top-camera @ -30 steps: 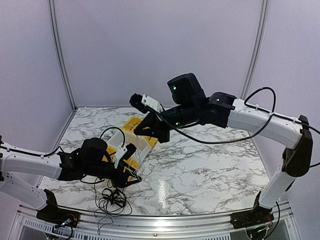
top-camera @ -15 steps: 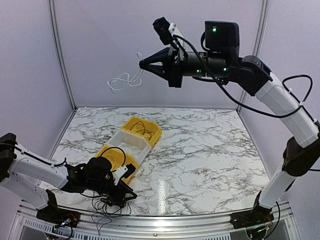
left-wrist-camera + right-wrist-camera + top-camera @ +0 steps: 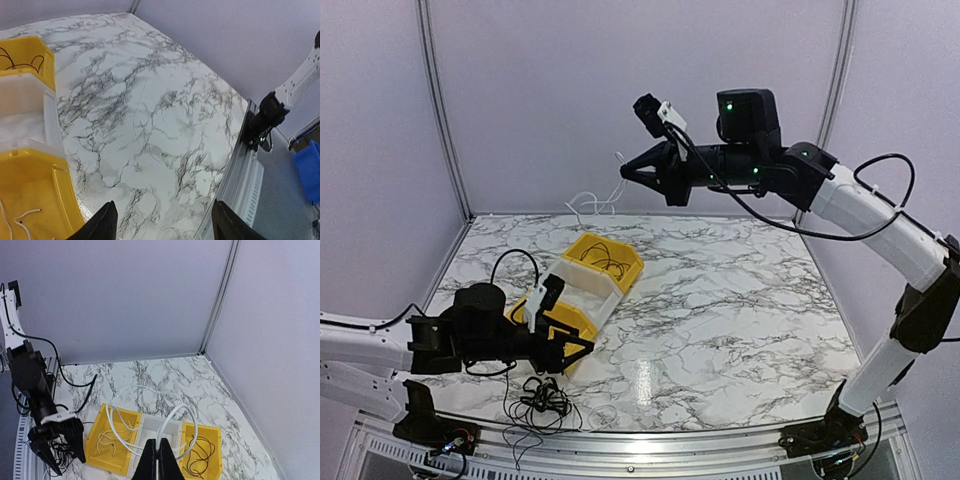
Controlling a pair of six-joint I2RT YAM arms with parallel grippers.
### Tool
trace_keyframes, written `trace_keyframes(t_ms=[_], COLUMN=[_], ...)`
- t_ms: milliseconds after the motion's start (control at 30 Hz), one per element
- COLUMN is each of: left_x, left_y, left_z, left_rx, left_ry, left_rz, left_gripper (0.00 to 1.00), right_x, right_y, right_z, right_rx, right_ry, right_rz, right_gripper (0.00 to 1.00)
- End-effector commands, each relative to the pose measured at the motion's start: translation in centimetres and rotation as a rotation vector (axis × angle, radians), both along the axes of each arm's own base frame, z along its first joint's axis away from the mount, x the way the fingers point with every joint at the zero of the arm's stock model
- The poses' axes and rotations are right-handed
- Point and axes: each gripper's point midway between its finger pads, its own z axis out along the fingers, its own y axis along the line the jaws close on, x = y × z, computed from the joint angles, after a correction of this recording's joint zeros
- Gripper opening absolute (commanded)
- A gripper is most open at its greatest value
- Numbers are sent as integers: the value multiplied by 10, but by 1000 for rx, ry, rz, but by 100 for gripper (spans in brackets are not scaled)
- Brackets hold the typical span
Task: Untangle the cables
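Two grippers: I see one high, one low.
Right gripper (image 3: 625, 173): clenched on a white cable (image 3: 592, 204) that dangles above the bins (image 3: 592, 290).
Left gripper (image 3: 582, 347): jaws apart, empty, beside the near yellow bin (image 3: 575, 318).
Black tangle (image 3: 542, 398): on the table (image 3: 720, 330), near its front edge.

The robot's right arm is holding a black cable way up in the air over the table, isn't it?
Not quite. The cable is white, not black. The right wrist view shows the white cable looping down from the shut right end effector, and the rest is right: it is held high in the air over the table.
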Motion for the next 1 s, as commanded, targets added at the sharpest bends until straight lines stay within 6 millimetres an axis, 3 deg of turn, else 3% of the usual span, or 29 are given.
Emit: trace_keyframes(t_ms=[0,100,300,400,500,667,967], left_x=[19,31,47,51,52,52,52], left_y=[21,45,107,131,147,169,180], left_z=[45,72,90,107,120,131,132], left_rx=[-31,-25,105,86,30,-3,-13], left_ry=[-45,-83,-125,-143,-158,-175,-190], left_rz=[164,291,542,652,722,805,840], left_gripper=[70,74,82,83,83,84,84], right_x=[-7,-7,3,2,2,0,11], right_y=[-3,4,26,42,60,90,134], right_z=[-5,-30,-85,-111,-135,-158,-215], right_rx=[28,1,-81,-118,-155,-168,-211], right_ry=[-13,27,129,166,195,226,302], right_rz=[33,64,89,117,136,160,152], right_gripper=[0,0,0,0,0,0,0])
